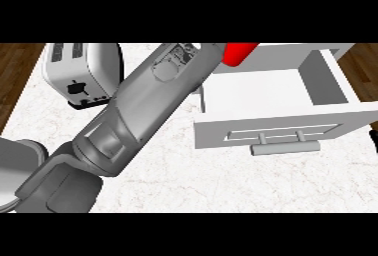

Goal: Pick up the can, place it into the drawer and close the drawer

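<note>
White marbled counter [221,175] – silver toaster [77,70] at far left – dark wood floor [15,65] beyond edges.

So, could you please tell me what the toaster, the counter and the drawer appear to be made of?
The toaster looks like polished metal, with bright reflections on its curved side. The counter looks like pale marble or similar stone, with faint veining. The drawer looks like matt white painted wood or laminate, flat and without reflections, though that is uncertain.

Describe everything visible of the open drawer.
The drawer is a white, boxy tray pulled open at the view's right, resting on the marbled counter. Its flat front panel faces the viewer and carries a recessed frame with a grey bar handle. The inside looks bare. A red object shows at its far left corner, beside the grey forearm.
</note>
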Controlling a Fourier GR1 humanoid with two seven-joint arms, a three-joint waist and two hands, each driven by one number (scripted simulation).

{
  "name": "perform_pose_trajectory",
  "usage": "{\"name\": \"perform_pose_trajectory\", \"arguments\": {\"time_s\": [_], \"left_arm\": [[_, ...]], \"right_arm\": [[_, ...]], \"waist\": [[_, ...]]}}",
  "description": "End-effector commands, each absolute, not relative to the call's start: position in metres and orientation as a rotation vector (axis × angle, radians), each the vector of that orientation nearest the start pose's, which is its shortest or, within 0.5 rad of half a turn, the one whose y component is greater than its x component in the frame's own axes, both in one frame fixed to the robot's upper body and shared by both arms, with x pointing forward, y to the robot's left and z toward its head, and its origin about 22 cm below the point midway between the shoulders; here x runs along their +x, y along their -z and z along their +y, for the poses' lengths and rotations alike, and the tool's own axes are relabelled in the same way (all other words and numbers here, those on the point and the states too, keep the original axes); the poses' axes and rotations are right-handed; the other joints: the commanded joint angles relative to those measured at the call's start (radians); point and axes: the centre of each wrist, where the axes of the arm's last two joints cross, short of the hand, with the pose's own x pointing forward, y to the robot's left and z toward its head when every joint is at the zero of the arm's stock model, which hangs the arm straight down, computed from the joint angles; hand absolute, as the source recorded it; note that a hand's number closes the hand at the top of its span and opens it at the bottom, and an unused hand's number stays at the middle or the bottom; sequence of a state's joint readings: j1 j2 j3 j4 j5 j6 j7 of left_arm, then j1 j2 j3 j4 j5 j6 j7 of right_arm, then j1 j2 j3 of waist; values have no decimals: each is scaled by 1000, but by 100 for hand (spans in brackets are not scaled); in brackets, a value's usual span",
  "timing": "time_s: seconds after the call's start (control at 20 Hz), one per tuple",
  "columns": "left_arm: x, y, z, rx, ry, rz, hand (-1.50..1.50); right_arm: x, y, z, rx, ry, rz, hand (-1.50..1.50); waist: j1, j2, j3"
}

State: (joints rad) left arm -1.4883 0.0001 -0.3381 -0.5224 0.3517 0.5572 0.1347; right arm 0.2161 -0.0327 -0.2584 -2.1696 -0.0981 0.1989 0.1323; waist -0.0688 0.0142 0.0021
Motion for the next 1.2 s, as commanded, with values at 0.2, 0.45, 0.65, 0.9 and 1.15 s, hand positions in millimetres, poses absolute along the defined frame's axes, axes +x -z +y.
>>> {"name": "perform_pose_trajectory", "arguments": {"time_s": [0.2, 0.45, 0.65, 0.9, 1.15], "left_arm": [[422, -211, -21, 141, 254, -1749, 150], [425, -207, -21, 199, 252, -1771, 150], [432, -197, -13, 256, 262, -1756, 150], [430, -182, -11, 262, 304, -1804, 150], [429, -169, -7, 303, 289, -1778, -150]], "right_arm": [[171, -100, -292, -160, -16, -1829, -150], [174, -108, -290, -149, 7, -1867, -150], [174, -107, -287, -130, -8, -1869, -150], [174, -114, -296, -162, -41, -1871, -150], [185, -108, -298, -137, -28, -1881, -150]], "waist": [[-21, 4, 1], [-25, 6, 1], [-50, 15, 1], [-53, 15, 1], [-43, 13, 1]]}}
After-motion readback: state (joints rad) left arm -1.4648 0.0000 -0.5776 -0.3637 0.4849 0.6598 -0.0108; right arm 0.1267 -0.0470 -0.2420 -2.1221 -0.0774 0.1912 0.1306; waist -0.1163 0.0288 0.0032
